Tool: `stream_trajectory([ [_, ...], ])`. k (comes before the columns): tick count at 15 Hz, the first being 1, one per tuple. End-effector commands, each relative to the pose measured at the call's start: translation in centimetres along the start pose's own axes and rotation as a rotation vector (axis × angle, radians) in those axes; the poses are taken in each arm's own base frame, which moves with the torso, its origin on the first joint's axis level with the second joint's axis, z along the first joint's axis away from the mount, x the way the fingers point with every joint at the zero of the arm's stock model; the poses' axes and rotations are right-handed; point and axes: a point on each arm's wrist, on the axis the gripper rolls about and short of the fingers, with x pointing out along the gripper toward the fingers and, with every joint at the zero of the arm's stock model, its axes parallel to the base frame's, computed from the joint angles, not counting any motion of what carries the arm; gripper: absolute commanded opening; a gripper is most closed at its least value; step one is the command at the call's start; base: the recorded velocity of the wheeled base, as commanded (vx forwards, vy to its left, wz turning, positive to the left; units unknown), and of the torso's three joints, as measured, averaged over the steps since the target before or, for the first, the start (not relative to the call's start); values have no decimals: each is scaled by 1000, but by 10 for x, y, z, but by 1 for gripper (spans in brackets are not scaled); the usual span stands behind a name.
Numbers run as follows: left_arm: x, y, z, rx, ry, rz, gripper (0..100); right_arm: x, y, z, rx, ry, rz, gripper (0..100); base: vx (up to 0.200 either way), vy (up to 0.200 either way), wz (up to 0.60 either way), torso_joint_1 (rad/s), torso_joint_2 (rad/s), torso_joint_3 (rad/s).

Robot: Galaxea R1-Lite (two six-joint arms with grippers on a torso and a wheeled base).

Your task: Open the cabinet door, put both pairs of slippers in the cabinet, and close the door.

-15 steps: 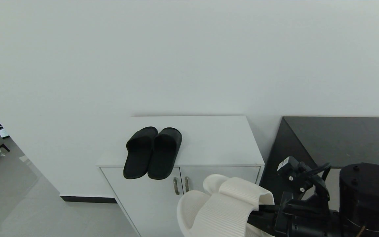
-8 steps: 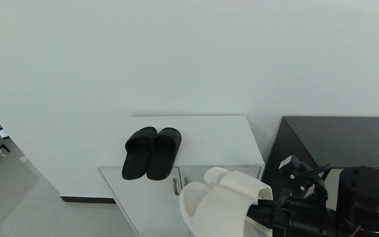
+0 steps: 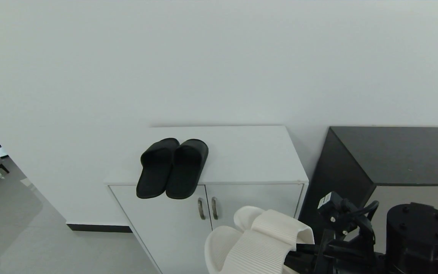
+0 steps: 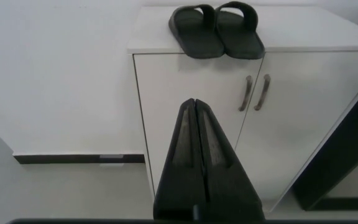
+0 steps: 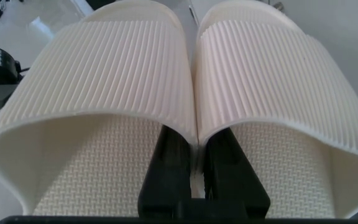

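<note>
Head view: right gripper (image 5: 194,149) pinches the white slippers (image 3: 259,239) at five o'clock; black slippers (image 3: 171,167) lie atop the closed cabinet (image 3: 249,160), toward its nine o'clock — left gripper (image 4: 195,109) is pressed together.

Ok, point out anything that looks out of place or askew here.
The black slippers lie on the cabinet top with their heels hanging over its front edge, above the left door. Also, the right gripper holds the white slippers while the cabinet is shut.
</note>
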Motion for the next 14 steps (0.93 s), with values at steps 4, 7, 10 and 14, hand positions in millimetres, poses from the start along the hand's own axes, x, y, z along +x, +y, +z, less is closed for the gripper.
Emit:
stream_trajectory([
  [4, 0, 0, 0, 2, 0, -1, 0, -1, 1, 0, -3, 1, 3, 0, 0, 0, 0, -173, 375, 197],
  [7, 0, 0, 0, 2, 0, -1, 0, -3, 0, -5, -21, 17, 2, 0, 0, 0, 0, -212, 443, 243],
  [10, 0, 0, 0, 6, 0, -4, 0, -2, 2, -5, -24, 22, 13, 0, 0, 0, 0, -251, 546, 300],
  [14, 0, 0, 0, 8, 2, -4, 0, -6, 6, -2, -33, 3, 26, 0, 0, 0, 0, -246, 543, 297],
])
